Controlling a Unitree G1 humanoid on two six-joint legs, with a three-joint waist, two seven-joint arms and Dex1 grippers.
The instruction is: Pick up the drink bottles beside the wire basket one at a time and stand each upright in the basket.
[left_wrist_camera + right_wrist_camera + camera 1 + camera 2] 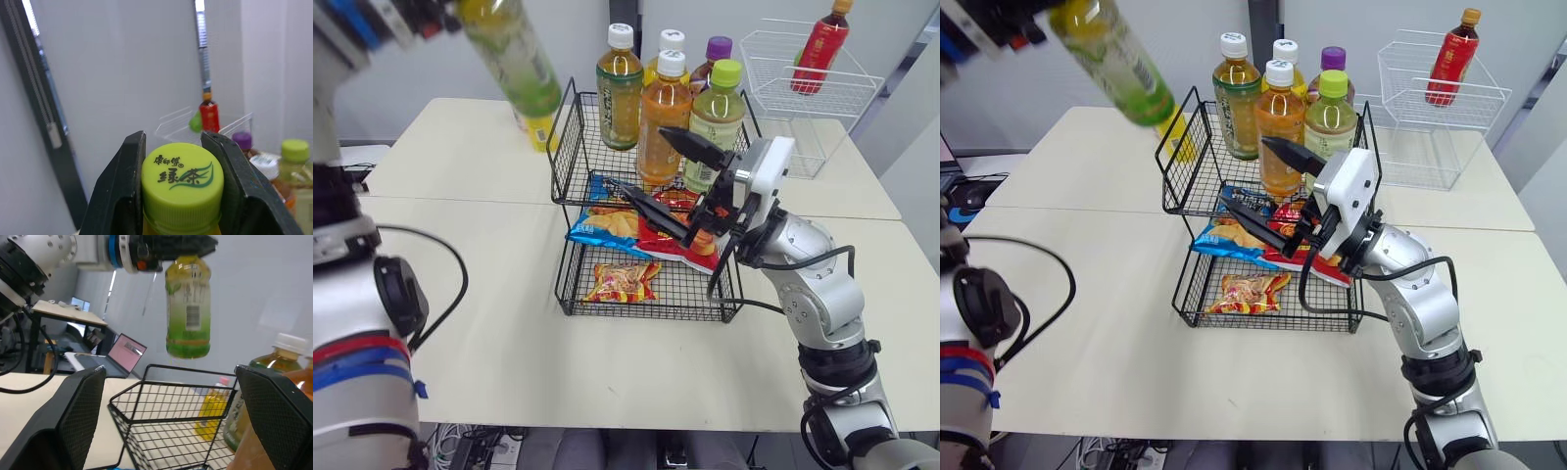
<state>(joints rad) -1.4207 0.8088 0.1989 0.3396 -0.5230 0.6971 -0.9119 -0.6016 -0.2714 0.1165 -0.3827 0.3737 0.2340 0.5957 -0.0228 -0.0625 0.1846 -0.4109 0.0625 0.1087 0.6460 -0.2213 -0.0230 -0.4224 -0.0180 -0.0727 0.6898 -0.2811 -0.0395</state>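
Behind the green-tea bottle, yellow bottle half hidden

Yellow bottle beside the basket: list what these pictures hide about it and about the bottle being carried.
yellow bottle: head views, top hidden behind the held green tea bottle; right wrist view, label too small behind the wire basket.
green tea bottle: left wrist view, body cut off below its cap, between the left gripper fingers.
rear white-capped bottle: body hidden by the orange bottle.
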